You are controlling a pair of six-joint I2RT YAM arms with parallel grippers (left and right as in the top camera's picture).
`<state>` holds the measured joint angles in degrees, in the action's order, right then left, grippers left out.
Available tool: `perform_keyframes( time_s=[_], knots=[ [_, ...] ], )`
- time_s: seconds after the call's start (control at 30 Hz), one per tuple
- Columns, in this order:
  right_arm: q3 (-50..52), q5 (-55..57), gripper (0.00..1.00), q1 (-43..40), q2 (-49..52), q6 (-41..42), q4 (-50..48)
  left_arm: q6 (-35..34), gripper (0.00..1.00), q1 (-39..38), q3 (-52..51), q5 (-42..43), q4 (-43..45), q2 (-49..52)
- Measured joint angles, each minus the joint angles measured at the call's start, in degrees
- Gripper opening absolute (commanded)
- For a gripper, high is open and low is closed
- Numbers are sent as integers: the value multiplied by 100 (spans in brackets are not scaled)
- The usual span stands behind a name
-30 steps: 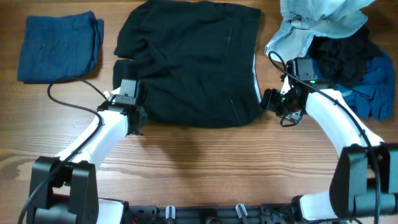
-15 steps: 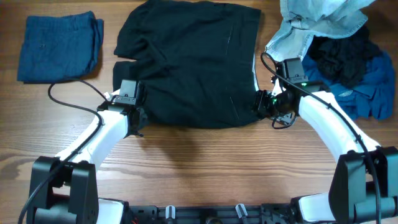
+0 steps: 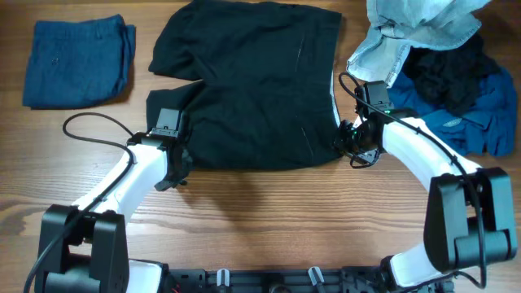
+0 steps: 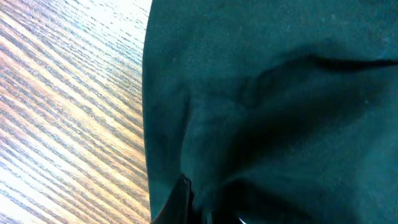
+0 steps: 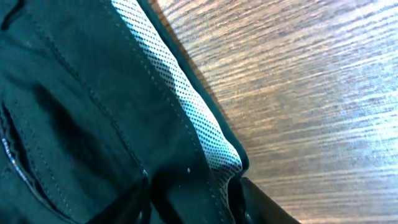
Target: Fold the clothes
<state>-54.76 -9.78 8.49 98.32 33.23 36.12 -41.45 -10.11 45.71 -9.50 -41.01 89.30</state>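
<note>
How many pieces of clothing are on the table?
5: black shorts at centre; folded dark blue piece far left; piled at right, a pale denim garment, a black garment and a royal-blue garment. The pile may hide more.

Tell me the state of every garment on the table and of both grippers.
black shorts: spread flat, unfolded, mid-table.
dark blue piece: folded, far left.
pale-denim piece: crumpled, far right.
black piece: crumpled in the right pile.
royal-blue piece: crumpled, same pile.
left gripper: at the shorts' near left corner, grip hidden.
right gripper: fingers astride the shorts' waistband, grip unclear.
</note>
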Motion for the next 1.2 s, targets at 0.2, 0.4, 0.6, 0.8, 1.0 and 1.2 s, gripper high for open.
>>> perform_keyframes(
  time_s=[0.2,0.4,0.6,0.8,1.0,1.2],
  knots=[
    [0,31,4,0,160,52,-44,-4,4,0,0,0,-2,0],
    [0,42,4,0,164,59,28,-4,4,0,0,0,-48,-2],
    [24,42,4,0,-966,46,597,-24,4,0,-2,50,-824,-428],
    [26,42,4,0,-2380,31,1351,-48,4,0,-20,212,-1335,-2149],
    [26,76,4,0,-3141,15,1923,-85,4,0,-24,328,-1637,-3974],
    [26,87,4,0,-3941,15,2441,-90,4,0,-24,573,-1757,-5136]
  ],
)
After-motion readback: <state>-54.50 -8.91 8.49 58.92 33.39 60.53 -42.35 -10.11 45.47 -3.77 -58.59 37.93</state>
